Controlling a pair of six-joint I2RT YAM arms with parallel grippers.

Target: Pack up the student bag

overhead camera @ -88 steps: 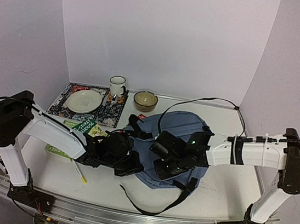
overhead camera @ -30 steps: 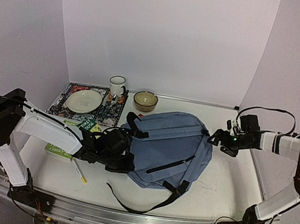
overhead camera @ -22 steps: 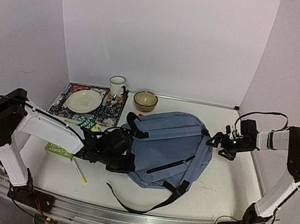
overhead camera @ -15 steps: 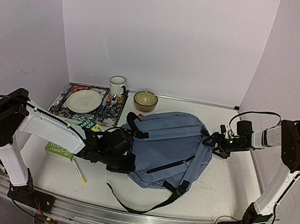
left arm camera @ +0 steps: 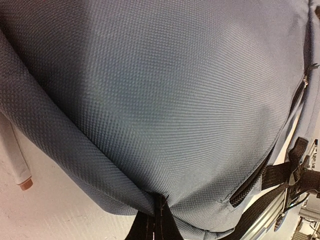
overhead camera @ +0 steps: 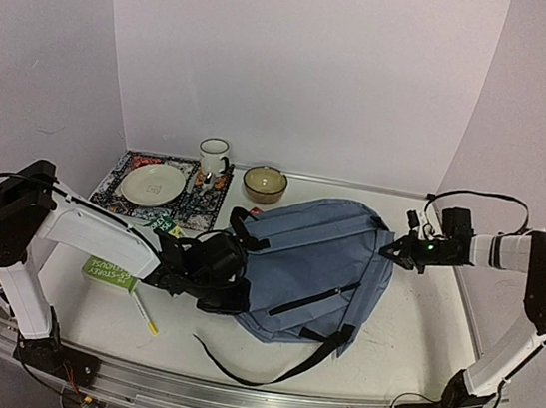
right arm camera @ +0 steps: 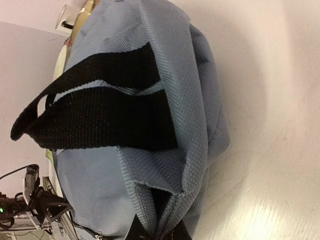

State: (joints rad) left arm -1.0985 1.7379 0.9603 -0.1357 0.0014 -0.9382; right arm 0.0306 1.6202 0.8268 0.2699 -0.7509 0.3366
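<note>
The student bag (overhead camera: 311, 259) is a grey-blue backpack lying flat in the middle of the table, front pocket zipper up. My left gripper (overhead camera: 228, 297) is at its near left edge. The left wrist view is filled with bag fabric (left arm camera: 175, 100) that bunches at the black gripper fingers, so it looks shut on the bag. My right gripper (overhead camera: 395, 250) is at the bag's far right corner, shut on a pinched fold of fabric (right arm camera: 200, 150) beside the black carry handle (right arm camera: 100, 115). Both grippers' fingertips show in the wrist views.
A plate (overhead camera: 153, 184) on a patterned mat (overhead camera: 113, 193), a mug (overhead camera: 213, 157) and a bowl (overhead camera: 265, 184) stand at the back left. Green books (overhead camera: 111, 268) and a pen (overhead camera: 145, 313) lie left of the bag. A loose black strap (overhead camera: 261, 372) trails toward the front edge.
My right gripper left the bag's middle, swung to the far right corner and took hold there. That corner is now pulled up and toward the right. My left gripper stayed at the left edge.
</note>
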